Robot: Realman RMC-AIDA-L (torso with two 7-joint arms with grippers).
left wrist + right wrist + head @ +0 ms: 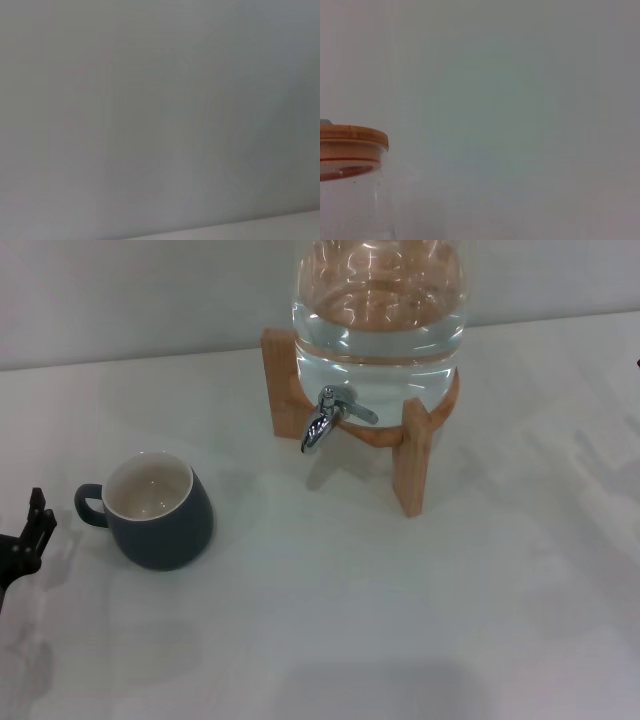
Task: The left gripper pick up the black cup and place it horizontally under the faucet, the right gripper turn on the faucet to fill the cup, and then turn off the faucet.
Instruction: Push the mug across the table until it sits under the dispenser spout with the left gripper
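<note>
The black cup [160, 512] stands upright on the white table at the left, cream inside showing, its loop handle pointing left. The chrome faucet [324, 421] juts from the front of the clear glass water jar [378, 310], spout turned down, with nothing under it. The cup stands well to the left of and nearer than the spout. My left gripper [24, 538] shows only as a black part at the far left edge, just left of the cup's handle and apart from it. The right gripper is out of view. The left wrist view shows only blank wall.
The jar rests on a wooden stand [410, 455] with legs at the front right and back left. Its wooden lid [351, 137] shows in the right wrist view. The white table [380, 620] spreads in front of the stand.
</note>
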